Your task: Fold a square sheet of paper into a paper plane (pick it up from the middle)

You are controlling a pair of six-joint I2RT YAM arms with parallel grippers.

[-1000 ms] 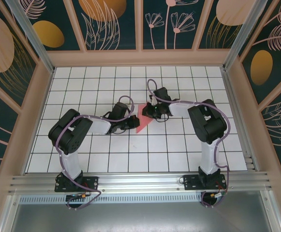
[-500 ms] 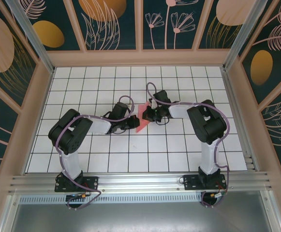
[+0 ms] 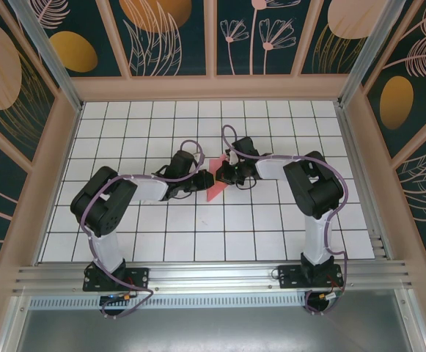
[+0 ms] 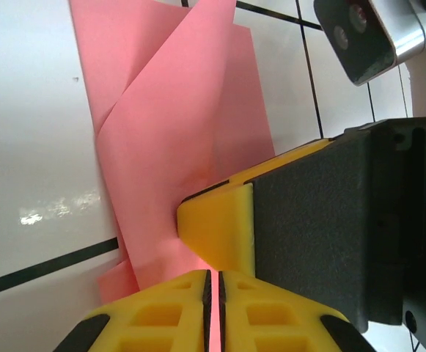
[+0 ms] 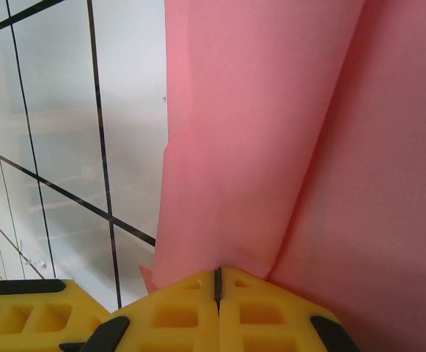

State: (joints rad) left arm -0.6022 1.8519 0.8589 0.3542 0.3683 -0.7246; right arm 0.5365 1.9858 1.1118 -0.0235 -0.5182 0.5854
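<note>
Presently: sheet of paper (image 3: 214,191), salmon-pink, part-folded into overlapping angled flaps, not yet a dart; it lies near the middle of the white gridded tabletop (image 3: 125,125), between the two grippers. Risks, as judged: thin layers may tear or take a stray crease if the right arm pulls or twists. The flaps, loosely stacked in the left wrist view, may spring open or slide out of line if the right gripper's press slackens. A fold pressed now with the edges askew would set crooked. Left gripper (image 4: 214,275): yellow fingers pressed almost together, a thin pink line showing in the slit, but it pinches nothing. Its arm reaches in low from the left, with the forearm laid close over the tabletop. Right gripper (image 5: 217,271): fingers pressed together, tips set against the base of a long fold; whether a layer sits between them cannot be told. Its arm comes in from the right, elbow raised and wrist bent down to the sheet, with its tips just beside the left gripper's.
</note>
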